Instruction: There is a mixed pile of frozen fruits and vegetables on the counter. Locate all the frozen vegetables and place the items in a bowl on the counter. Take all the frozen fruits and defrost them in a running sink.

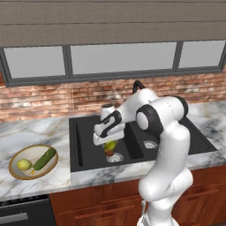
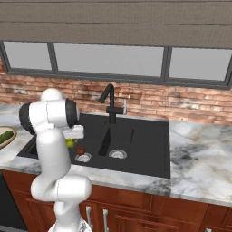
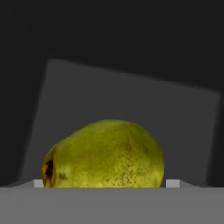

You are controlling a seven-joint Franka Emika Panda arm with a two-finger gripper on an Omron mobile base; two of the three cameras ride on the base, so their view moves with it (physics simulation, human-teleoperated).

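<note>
Your fingers (image 1: 110, 146) hold the pear (image 1: 110, 145) over the left basin of the sink (image 1: 86, 145).

You have the pear clamped between the 2 fingers, spread wide around it; in the hand view it (image 3: 105, 155) sits right at the tips with the dark basin floor beyond. Just below the fingers the red ball (image 1: 110, 153) lies in the basin, next to the round drain (image 1: 115, 157); the right base view shows the ball (image 2: 80, 150) and pear (image 2: 70, 143) close together there. The tap (image 2: 108, 102) stands behind the fingers, at the sink's back edge. Well off to the left of the fingers, on the worktop (image 1: 35, 132), the bowl (image 1: 14, 170) holds the cucumber (image 1: 44, 159) and the pale ball (image 1: 24, 164) side by side.
</note>
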